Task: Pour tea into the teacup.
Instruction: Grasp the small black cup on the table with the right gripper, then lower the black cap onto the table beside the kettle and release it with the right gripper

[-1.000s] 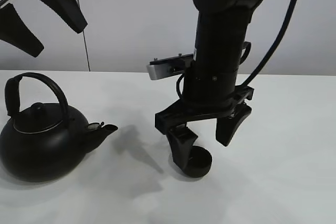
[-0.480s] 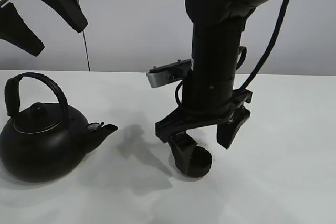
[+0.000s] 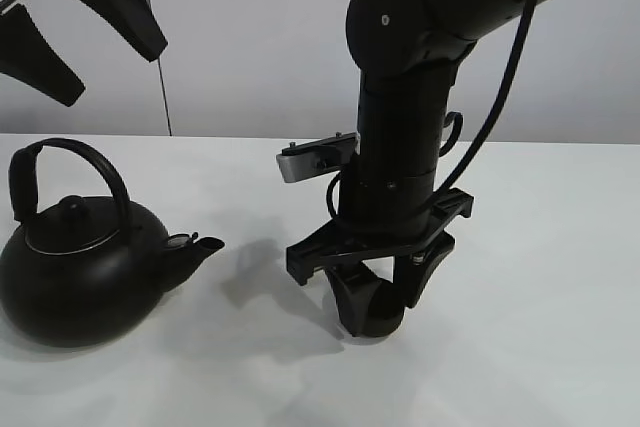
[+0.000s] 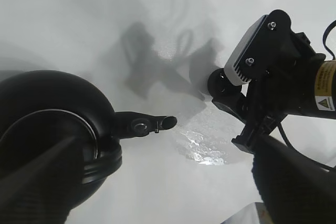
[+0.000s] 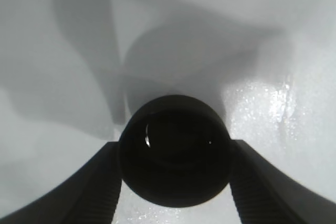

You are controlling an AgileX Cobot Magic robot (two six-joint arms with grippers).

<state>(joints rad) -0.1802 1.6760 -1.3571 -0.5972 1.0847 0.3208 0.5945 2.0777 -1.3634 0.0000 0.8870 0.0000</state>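
The small black teacup (image 3: 379, 321) stands on the white table (image 3: 540, 327), right of the middle. My right gripper (image 3: 381, 299) points straight down over it, and its two fingers press on the cup's sides. The right wrist view shows the teacup (image 5: 175, 148) from above, dark inside, with a finger (image 5: 102, 182) touching each side. The big black teapot (image 3: 80, 277) with an arched handle sits at the left, its spout (image 3: 200, 245) pointing toward the cup. My left gripper (image 3: 85, 17) hangs open and empty, high above the teapot (image 4: 47, 124).
The right arm's wrist camera (image 3: 315, 159) sticks out toward the teapot. A bare stretch of table lies between the spout (image 4: 152, 125) and the right arm (image 4: 283, 87). A grey wall stands behind the table.
My right gripper's fingers have closed from wide apart onto the teacup. The arm shifted slightly left and lower. The teapot and the left gripper have not moved.
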